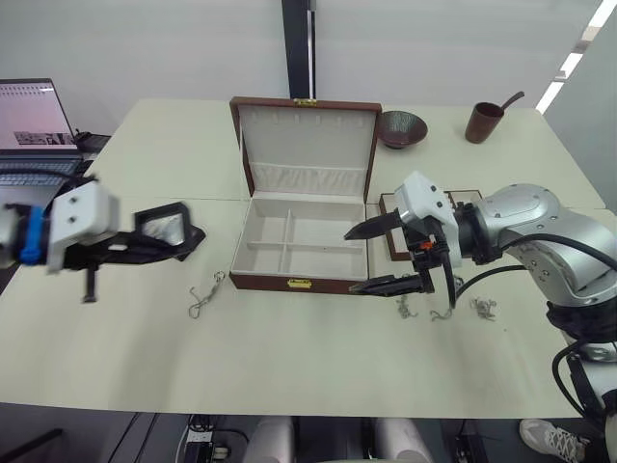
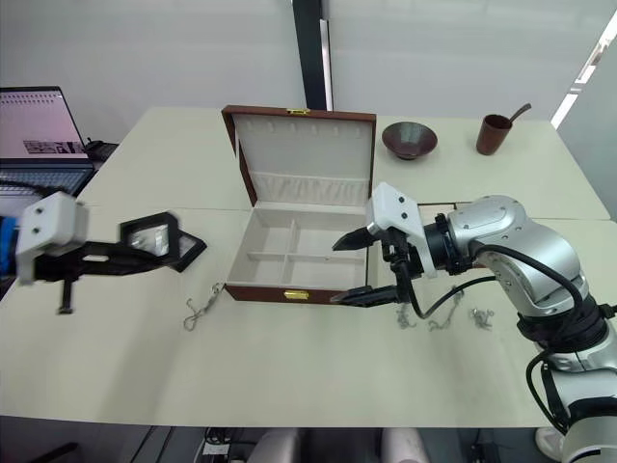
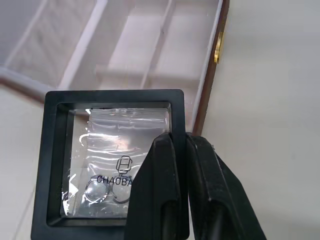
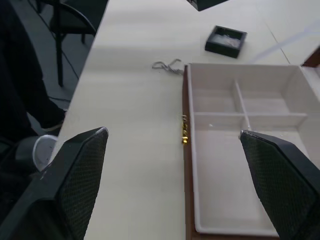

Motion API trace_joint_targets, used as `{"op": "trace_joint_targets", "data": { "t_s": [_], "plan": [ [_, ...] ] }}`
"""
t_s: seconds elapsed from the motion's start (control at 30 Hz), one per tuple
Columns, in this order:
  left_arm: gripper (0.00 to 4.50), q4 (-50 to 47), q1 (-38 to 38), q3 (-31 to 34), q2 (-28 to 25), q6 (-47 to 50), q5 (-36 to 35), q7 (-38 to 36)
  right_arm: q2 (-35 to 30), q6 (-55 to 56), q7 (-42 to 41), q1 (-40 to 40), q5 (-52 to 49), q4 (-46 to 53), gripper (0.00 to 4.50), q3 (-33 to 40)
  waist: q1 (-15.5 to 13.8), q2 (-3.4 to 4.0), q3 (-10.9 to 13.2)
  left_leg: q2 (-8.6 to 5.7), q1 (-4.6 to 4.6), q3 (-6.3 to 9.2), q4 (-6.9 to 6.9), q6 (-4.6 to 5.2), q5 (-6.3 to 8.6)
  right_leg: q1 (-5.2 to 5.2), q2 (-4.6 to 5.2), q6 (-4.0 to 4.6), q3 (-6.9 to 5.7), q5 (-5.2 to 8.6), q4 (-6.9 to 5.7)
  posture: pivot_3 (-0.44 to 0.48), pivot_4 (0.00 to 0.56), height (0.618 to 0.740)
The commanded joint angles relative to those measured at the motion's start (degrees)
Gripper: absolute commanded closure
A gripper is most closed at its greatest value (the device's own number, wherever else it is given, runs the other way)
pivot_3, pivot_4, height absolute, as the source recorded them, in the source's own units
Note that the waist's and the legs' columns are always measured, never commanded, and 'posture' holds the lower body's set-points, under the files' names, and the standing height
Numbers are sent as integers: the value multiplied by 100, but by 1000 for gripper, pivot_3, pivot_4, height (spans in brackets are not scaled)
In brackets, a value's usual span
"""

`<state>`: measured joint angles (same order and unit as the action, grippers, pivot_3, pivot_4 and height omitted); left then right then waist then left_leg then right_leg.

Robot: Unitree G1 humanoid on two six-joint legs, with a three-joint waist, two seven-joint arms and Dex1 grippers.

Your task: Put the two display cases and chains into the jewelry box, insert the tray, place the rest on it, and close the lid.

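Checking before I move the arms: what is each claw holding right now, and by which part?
The left claw grips a display case by one edge of its black frame. The right claw is open and holds nothing.

We see the left claw (image 1: 145, 243) as two flat black fingers on a white boxy wrist housing with a blue band behind it. The right claw (image 1: 378, 258) has the same white housing and black tapered fingers (image 4: 80, 175) with a fine cross-hatched texture on their pads. Our right forearm is rounded silver-grey with black joint rings, and black cables loop beneath it.
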<state>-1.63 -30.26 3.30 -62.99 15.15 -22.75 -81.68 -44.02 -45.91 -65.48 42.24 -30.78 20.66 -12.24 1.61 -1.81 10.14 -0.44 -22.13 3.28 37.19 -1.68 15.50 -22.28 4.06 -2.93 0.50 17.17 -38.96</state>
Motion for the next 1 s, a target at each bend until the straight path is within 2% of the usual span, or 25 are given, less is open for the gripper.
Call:
{"op": "trace_joint_targets", "data": {
  "t_s": [0.03, 0.1, 0.2, 0.33, 0.5, 0.63, 0.77, 1.0],
  "plan": [
    [4461, -311, -736, -692, 423, 746, 178, 279, -101, 41, 254, -142, 15, 233, 0, 350, 37, -2, 0, -1, -2, 0, 2, 0, 0, -1, -5, 0, -1, 0, 0, 0, 150, 733],
    [4461, -141, -1266, -1167, 861, 993, 388, 332, -87, 20, 499, -254, 67, 295, 0, 466, 61, -2, 0, -2, -1, -9, 1, 0, 0, -6, -15, 0, 7, 0, 0, 0, 150, 733],
    [4461, 595, -1982, -1862, 1553, 684, 1015, 362, -93, -167, 838, -343, 130, 373, 0, 496, 76, -2, 0, 1, 0, -4, 4, 0, 0, -7, -34, 1, 10, 0, -2, 0, 150, 733],
    [4461, 1717, -2596, -2294, 2234, 113, 1585, 435, -57, -398, 1145, -387, 93, 470, 0, 519, 78, -2, 0, 2, -1, -8, 9, 1, 0, -7, -40, 1, 18, 0, 0, 0, 150, 733],
    [4461, 3075, -2973, -2554, 2841, -770, 2155, 556, 0, -590, 1454, -412, 82, 566, 0, 559, 68, -2, 0, 1, -3, -4, 10, 1, 0, -8, -39, 1, 19, 0, 1, 0, 150, 733],
    [4461, 3839, -3159, -2609, 3114, -1470, 2524, 637, 30, -667, 1561, -440, 34, 626, 0, 580, 34, -2, 0, 0, -23, 3, 30, 1, 0, -11, -38, 1, 15, 0, 1, 0, 150, 733],
    [4461, 4417, -3307, -2564, 3379, -1561, 2711, 786, 51, -704, 1644, -472, -13, 663, 0, 581, 16, -2, 0, -1, -78, 22, 74, 12, 7, -45, -38, 0, 3, -1, -8, 0, 150, 733],
    [4461, 4765, -3344, -2531, 3579, -1739, 2943, 885, 112, -723, 1758, -447, -42, 604, 0, 602, 17, -2, 0, -4, -82, 33, 74, 13, 7, -44, -38, 1, -3, -1, -8, 0, 150, 733]
  ]
}}
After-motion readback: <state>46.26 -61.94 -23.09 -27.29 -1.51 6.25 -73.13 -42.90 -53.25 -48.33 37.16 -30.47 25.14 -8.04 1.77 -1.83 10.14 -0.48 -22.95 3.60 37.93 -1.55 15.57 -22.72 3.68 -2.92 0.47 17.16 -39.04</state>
